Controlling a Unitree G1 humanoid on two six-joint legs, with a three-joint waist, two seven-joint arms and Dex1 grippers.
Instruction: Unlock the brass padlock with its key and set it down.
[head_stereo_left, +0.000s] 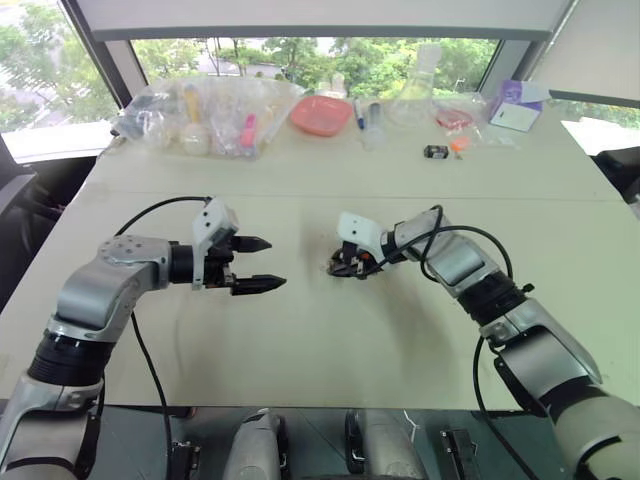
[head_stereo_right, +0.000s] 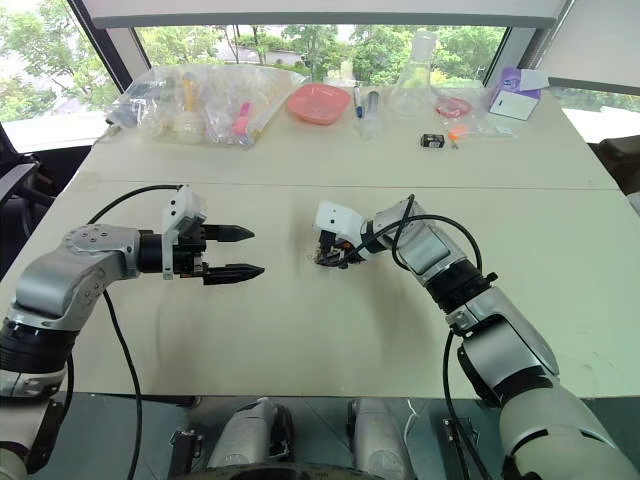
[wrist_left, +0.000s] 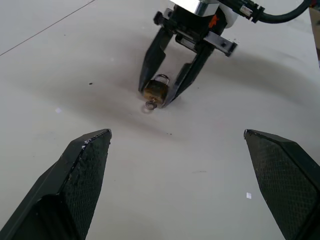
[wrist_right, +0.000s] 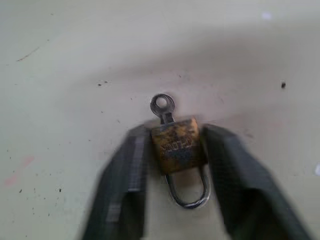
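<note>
Between my right fingers (wrist_right: 127, 200) lies one brass padlock (wrist_right: 176, 146), with one key (wrist_right: 163, 106) in it. Beyond the padlock, along the table's (head_stereo_left: 300, 340) far edge, I count one pink bowl (head_stereo_left: 321, 114), one small black box (head_stereo_left: 435, 152) and one purple carton (head_stereo_left: 517, 105).

Brass padlock (wrist_right: 176, 146) tarnished, shackle shiny metal; table (head_stereo_left: 300, 330) matt, smooth.

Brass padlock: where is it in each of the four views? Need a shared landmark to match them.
Left eye view: brass padlock mid-table, at the right hand's fingertips.
Right eye view: just left of centre, same hand.
Left wrist view: upper middle, between the right hand's fingers.
Right wrist view: centre, clamped by both fingers.
Shared landmark: the key sticking out of the padlock's body.
</note>
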